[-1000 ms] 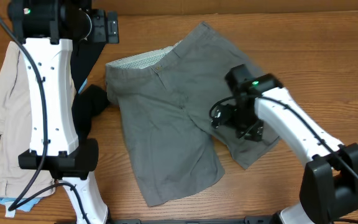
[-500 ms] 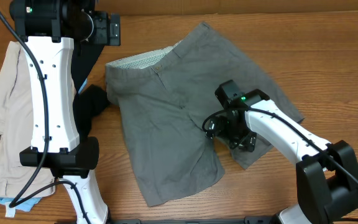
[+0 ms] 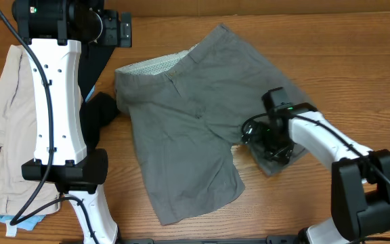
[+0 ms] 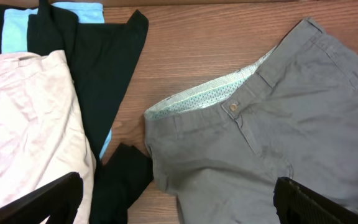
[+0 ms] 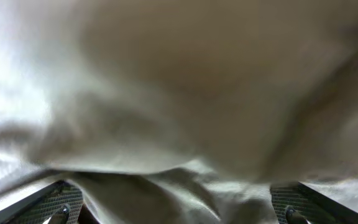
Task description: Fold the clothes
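Right pincer [image 3: 271, 145] rightward, agape on shorts [image 3: 181, 122]

Grey shorts [image 3: 181, 115] lie flat on wood table, waistband buttoned, pale dotted lining visible, legs spread, one leg hem bunched.

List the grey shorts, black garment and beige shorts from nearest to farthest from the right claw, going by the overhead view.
1. grey shorts: right under the right claw, which is down on one leg.
2. black garment: left of the waistband.
3. beige shorts: far left edge.
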